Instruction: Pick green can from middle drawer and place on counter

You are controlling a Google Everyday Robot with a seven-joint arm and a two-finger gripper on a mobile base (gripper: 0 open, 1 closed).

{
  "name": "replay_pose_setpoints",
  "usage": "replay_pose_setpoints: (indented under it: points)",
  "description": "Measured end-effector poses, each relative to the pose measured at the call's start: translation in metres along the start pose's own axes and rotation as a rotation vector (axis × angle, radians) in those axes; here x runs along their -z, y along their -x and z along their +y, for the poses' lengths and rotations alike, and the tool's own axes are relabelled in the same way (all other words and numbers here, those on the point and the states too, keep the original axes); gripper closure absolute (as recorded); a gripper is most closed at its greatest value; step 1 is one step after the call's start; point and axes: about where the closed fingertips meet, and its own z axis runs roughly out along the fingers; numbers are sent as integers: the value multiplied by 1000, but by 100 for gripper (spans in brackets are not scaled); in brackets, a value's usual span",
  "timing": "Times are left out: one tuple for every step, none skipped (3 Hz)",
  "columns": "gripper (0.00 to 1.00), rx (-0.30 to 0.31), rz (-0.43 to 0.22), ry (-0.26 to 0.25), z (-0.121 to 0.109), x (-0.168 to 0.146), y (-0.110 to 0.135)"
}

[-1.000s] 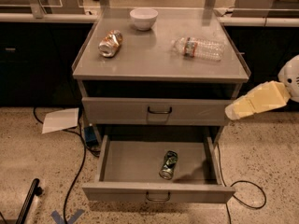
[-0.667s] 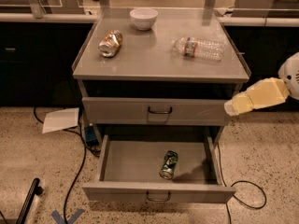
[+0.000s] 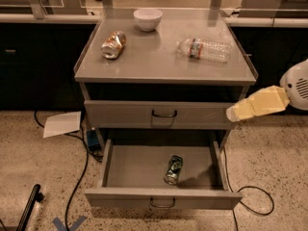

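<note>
Gripper [image 3: 239,111]: cream-coloured, entering from the right edge of the frame at mid-height, its tip level with the right end of the closed upper drawer [image 3: 163,113] and just beside the cabinet's right post; carrying nothing; whether it is open or closed cannot be told. Middle drawer [image 3: 130,170]: below and to the left of the gripper, in the lower centre of the frame, pulled fully out, flat grey floor exposed. Green can [image 3: 173,170]: lying on its side on the drawer floor, right of centre, one silver end toward the front panel, well apart from the gripper. Counter [image 3: 154,64]: upper centre of the frame, bearing a dented copper-orange can [image 3: 113,44] at left, a clear plastic bottle [image 3: 204,49] on its side at right and a white bowl [image 3: 147,19] at the back edge, with bare surface between them. Floor, left of frame: sheet of paper [image 3: 62,124]. Status, as judged: drawer open, so access is done; reaching down into the drawer, grasping the can, lifting it out and setting it on the counter all remain.
</note>
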Motion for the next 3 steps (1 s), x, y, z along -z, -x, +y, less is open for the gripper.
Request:
replay_pose_setpoints:
  points:
    - [0, -99, 72, 94, 3, -59, -23]
    - [0, -129, 149, 181, 23, -118, -38]
    - [0, -104, 233, 267, 42, -151, -48]
